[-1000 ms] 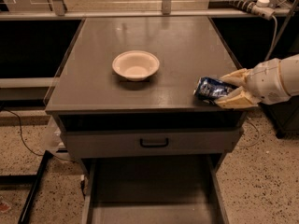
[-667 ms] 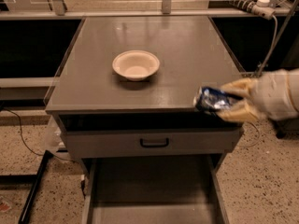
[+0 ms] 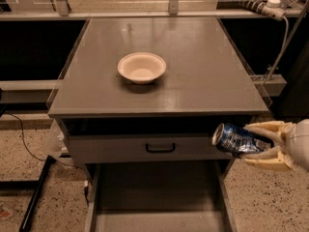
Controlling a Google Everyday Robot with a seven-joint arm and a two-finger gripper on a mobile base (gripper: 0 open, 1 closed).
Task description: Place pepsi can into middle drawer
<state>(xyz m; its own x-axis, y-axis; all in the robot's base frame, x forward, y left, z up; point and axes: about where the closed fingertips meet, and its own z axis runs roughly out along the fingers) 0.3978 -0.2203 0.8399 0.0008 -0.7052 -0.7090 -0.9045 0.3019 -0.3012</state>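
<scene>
The pepsi can [image 3: 235, 139], dark blue with silver ends, lies on its side in my gripper [image 3: 253, 145], silver top pointing left. The gripper reaches in from the right edge, its cream fingers [image 3: 264, 127] shut above and below the can. It holds the can in the air in front of the cabinet's right front corner, at about the height of the tabletop. That drawer is pulled out at the bottom, a wide gray tray with a bare floor and low side walls.
A cream round bowl [image 3: 142, 66] sits on the gray cabinet top [image 3: 193, 71]. A shut gray drawer front with a black handle [image 3: 160, 148] is just above the open drawer. A white cable and power strip [image 3: 256, 4] run at the back right. Speckled floor lies around.
The gripper has carried the can off the tabletop's right edge, toward the front, so it now hangs in front of the top at about tabletop height.
</scene>
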